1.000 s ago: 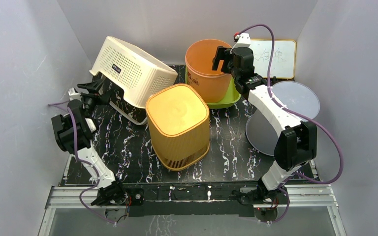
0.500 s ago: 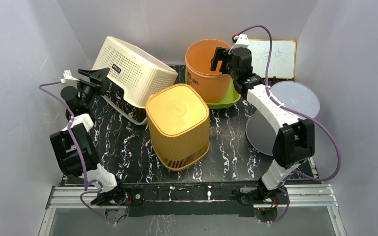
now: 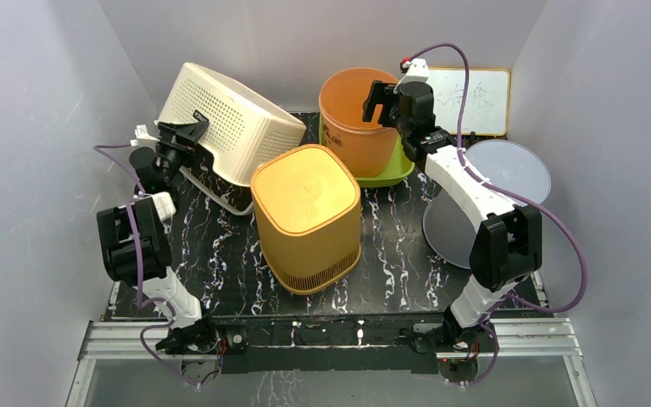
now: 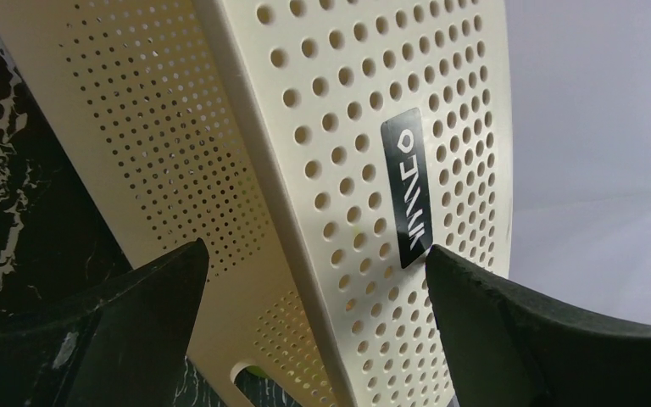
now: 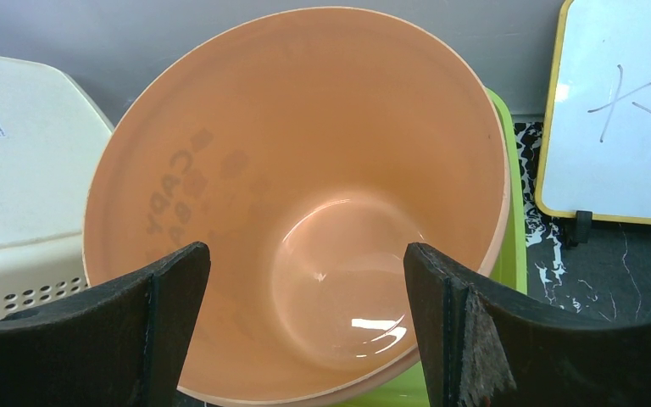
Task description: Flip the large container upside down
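Observation:
The large cream perforated container point(image 3: 225, 119) stands tilted at the back left, its lower rim on the black mat and its upper part raised toward the wall. In the left wrist view its holed wall with a black label point(image 4: 347, 170) fills the frame. My left gripper point(image 3: 188, 131) is open at the container's left end, and the container's wall edge lies between its spread fingers point(image 4: 314, 254) without visible contact. My right gripper point(image 3: 379, 97) is open and empty above the round orange bucket point(image 3: 356, 119), whose inside shows between its fingers point(image 5: 305, 254).
An upturned yellow-orange square basket point(image 3: 307, 216) stands mid-mat, close to the container's right end. The bucket stands in a green tray point(image 3: 394, 170). A whiteboard point(image 3: 475, 100) leans at the back right. An upturned grey round bucket stands at the right. Walls close in on both sides.
My left arm has swung up and rightward, bringing its open gripper from the container's lower left to its left end. The container and the right arm have hardly moved.

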Robot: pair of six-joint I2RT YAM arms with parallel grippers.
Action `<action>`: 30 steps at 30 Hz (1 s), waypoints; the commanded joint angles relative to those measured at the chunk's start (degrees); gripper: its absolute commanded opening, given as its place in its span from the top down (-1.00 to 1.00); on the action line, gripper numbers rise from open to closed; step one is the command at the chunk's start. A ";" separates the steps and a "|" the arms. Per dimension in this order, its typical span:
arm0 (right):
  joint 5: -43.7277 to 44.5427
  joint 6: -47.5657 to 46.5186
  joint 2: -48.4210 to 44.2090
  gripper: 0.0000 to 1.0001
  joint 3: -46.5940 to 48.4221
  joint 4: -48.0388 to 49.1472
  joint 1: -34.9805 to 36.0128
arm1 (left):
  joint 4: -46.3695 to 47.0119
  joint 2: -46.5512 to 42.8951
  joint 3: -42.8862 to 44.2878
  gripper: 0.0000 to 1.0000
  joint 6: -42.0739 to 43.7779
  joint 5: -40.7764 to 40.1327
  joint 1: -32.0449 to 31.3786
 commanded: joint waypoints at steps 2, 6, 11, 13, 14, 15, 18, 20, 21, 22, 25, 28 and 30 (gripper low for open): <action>1.12 -0.67 -0.21 -0.67 2.32 3.28 -0.22 | 8.46 3.47 2.17 -0.97 -1.59 -5.07 -3.90; 1.37 -1.06 0.21 -0.68 2.52 3.42 -0.24 | 16.11 6.82 0.94 -0.86 -3.30 -8.63 -5.88; 1.91 -1.69 0.79 -0.68 2.65 3.64 -0.18 | 23.49 9.54 -1.16 -0.37 -6.39 -10.32 -6.25; 1.77 -1.74 1.13 -0.68 2.86 3.68 -0.18 | 24.72 10.65 -0.65 -0.15 -7.09 -9.82 -6.28; 1.68 -1.71 1.23 -0.68 2.91 3.68 -0.18 | 25.49 11.21 -0.34 -0.07 -7.60 -9.58 -6.32; 1.62 -1.69 1.38 -0.68 3.00 3.75 -0.19 | 26.22 11.82 -0.09 -0.01 -8.42 -9.52 -6.33; 1.54 -1.65 1.57 -0.68 3.18 3.77 -0.18 | 27.94 13.16 0.64 0.16 -9.75 -8.90 -6.33; 1.58 -1.73 1.56 -0.68 3.27 3.77 -0.18 | 28.55 13.83 1.00 0.35 -10.14 -8.75 -6.33; 1.66 -1.73 1.63 -0.68 3.27 3.77 -0.18 | 28.88 14.17 1.00 0.37 -10.27 -8.79 -6.33; 1.67 -1.71 1.64 -0.68 3.27 3.77 -0.13 | 29.28 14.40 0.92 0.40 -10.44 -8.82 -6.33; 1.68 -1.89 1.64 -0.68 3.41 3.68 -0.19 | 30.34 15.25 0.66 0.86 -11.44 -8.83 -6.33; 1.86 -2.25 1.93 -0.68 4.26 3.17 -0.19 | 30.48 15.89 1.99 0.88 -12.24 -8.22 -6.33; 1.80 -2.34 2.10 -0.68 4.85 2.75 -0.18 | 29.77 15.77 3.51 0.98 -12.55 -7.97 -6.33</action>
